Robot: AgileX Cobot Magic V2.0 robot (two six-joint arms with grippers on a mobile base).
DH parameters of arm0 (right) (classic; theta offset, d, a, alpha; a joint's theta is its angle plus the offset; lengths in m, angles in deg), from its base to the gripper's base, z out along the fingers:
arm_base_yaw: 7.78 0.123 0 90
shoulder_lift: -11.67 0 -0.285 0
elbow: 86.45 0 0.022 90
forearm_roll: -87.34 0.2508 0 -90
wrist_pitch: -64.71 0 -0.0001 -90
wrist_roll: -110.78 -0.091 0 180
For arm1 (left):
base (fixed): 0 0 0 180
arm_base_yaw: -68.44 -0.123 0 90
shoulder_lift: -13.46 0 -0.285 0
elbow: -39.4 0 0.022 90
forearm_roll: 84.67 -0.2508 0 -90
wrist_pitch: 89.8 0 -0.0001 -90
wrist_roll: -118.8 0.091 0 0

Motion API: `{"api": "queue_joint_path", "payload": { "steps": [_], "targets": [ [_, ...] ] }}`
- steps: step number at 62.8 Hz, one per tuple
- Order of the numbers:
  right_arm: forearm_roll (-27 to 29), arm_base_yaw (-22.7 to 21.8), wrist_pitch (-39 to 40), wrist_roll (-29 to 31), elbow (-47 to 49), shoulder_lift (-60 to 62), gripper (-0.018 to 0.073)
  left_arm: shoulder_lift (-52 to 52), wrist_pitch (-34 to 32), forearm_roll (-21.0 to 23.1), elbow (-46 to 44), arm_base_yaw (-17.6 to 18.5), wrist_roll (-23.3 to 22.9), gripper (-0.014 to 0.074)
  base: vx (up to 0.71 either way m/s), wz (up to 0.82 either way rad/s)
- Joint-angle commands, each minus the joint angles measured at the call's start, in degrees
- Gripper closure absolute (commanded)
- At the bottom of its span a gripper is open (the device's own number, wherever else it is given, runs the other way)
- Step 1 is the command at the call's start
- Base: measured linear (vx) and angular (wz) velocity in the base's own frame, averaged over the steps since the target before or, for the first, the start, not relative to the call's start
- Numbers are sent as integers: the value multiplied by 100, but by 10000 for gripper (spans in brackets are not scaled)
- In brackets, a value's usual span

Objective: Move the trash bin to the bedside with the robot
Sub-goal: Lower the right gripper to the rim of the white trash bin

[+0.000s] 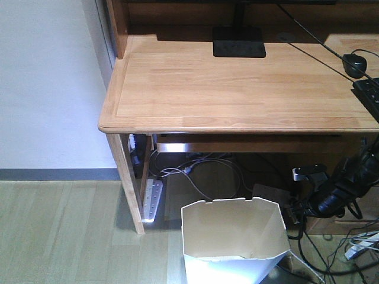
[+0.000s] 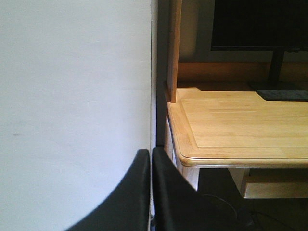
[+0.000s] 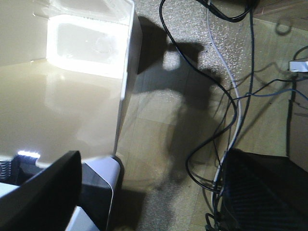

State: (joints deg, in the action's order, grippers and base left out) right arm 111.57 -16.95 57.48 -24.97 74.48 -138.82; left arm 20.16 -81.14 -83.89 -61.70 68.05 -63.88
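A: Item one, bin [image 1: 225, 267]. Location?
B: White, upright on the floor [image 1: 59, 236], just in front of the desk [image 1: 237, 89], below its right half. Mouth open, inside plain beige.
A: Item two, right gripper [image 1: 294, 211]. Condition?
B: At the bin's right rim. In the wrist view both black fingers are outside the bin, with the bin's side not between them. Fairly wide, not closed on that side.
A: Item three, left gripper [image 2: 151, 156]?
B: Fingers pressed together, nothing between them. At about desk-top height, facing the wall [image 2: 72, 96] beside the desk's left corner.
A: Sundries?
B: Under the desk: power strip [image 1: 153, 200] by the left leg, loose cables [image 1: 201, 171]. On the desk: black stand [image 1: 239, 44], mouse [image 1: 355, 64], keyboard [image 1: 368, 94] partly in view at the right. More cables on the floor to the bin's right.
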Motion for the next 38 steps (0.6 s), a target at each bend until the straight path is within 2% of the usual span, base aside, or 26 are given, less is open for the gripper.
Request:
{"api": "queue_joint_path", "payload": {
  "steps": [1,20,38],
  "targets": [
    [107,-10,-132,92,351,30,-19,-55,-447,17,158,16,-53,602,0,0],
    [119,47,-199,134,1060,-689,11,-55,-447,17,158,16,-53,602,0,0],
    [464,517,-188,201,1575,-1297,15,-55,-447,17,158,16,-53,602,0,0]
  ]
}}
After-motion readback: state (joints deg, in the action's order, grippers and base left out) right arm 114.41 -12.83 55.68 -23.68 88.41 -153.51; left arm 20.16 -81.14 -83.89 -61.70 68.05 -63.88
